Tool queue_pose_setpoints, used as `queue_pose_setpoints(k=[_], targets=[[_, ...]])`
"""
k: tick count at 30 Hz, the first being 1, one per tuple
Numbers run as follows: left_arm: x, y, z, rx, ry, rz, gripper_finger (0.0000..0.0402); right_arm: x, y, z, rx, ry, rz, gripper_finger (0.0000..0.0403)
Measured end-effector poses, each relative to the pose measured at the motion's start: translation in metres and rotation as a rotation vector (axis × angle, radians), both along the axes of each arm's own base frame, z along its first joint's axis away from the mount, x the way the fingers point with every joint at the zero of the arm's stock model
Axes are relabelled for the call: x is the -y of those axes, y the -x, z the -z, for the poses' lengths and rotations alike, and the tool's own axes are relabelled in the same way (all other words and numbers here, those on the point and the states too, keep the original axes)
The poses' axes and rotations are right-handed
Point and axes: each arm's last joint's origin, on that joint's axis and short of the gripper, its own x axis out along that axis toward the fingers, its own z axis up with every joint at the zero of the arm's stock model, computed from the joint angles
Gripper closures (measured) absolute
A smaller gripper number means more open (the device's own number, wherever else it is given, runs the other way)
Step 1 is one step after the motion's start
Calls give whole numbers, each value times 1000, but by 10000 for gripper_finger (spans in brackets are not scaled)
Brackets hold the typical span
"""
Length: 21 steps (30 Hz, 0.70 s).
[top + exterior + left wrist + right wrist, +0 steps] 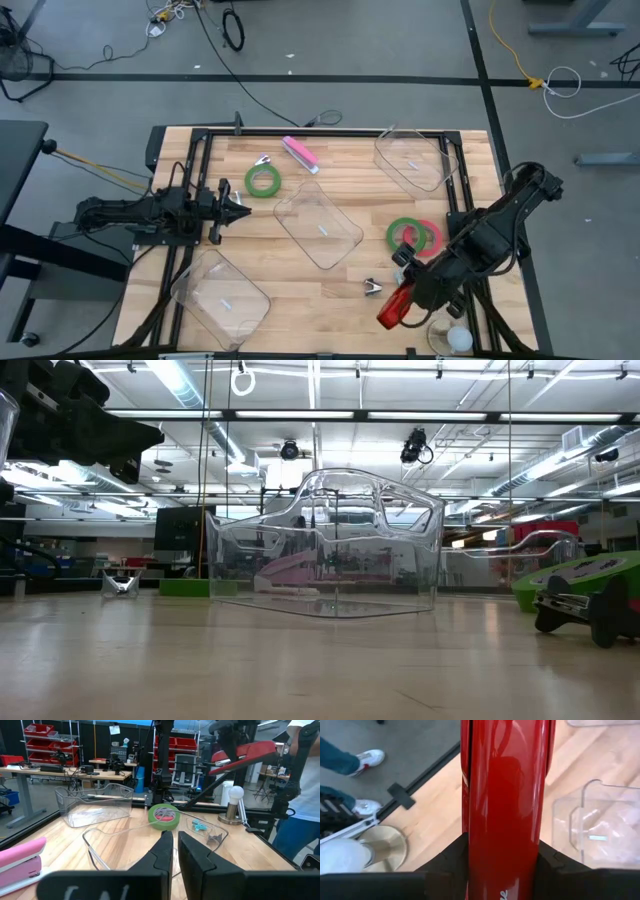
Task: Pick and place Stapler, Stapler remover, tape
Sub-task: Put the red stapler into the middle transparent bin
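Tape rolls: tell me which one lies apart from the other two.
The green roll near the left tool lies alone; the other green roll and the red-pink roll overlap at the right.

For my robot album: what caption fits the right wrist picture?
Right gripper holds a shiny red stapler above the wooden table.

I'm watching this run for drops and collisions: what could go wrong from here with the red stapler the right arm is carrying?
1. The right gripper holds the red stapler near one end, with most of its length sticking out, so it could twist or slip.
2. It hangs over the table's front right corner, near the small lamp; a swing could hit it.
3. The tape rings and a stapler remover lie close by and could get knocked.
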Motion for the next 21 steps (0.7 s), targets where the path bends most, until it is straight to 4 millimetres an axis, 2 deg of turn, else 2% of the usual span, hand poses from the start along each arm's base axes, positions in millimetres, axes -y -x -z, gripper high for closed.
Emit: queue_pose_setpoints(k=[11,21], targets=[[0,0,0,0,0,0,371,20,-15,-1,4,3,78,261],[0,0,0,0,0,0,371,49,-42,-6,85,-51,223,261]])
